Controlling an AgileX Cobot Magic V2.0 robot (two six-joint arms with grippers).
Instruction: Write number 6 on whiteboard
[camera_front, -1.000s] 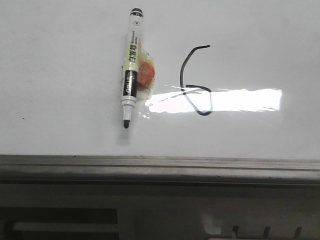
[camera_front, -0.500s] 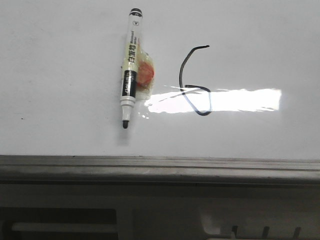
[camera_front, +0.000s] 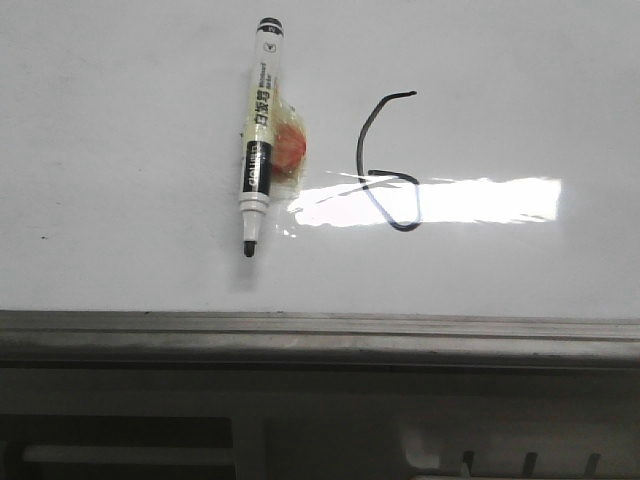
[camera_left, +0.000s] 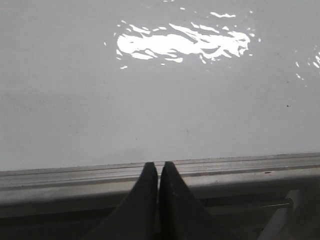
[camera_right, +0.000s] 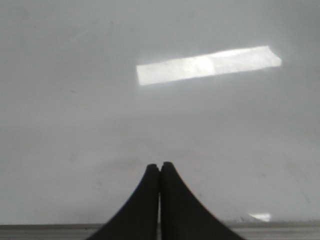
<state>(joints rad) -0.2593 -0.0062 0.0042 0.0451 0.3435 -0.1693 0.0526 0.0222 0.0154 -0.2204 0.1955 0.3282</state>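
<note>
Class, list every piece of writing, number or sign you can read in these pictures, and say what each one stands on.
"6": hand-drawn in black line, the number 6, on the whiteboard.
Printed label along the marker barrel: too small and blurred to read.
Small mark near the marker's cap end: unreadable.
Both wrist views: no text.

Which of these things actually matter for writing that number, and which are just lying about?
Part of the job:
- whiteboard
- number 6, already drawn
- marker, uncapped, lying on the board
- left pincer and right pincer, both closed and empty

Just lying about:
- orange lump in clear wrap beside the marker
- grey tray below the board
</note>
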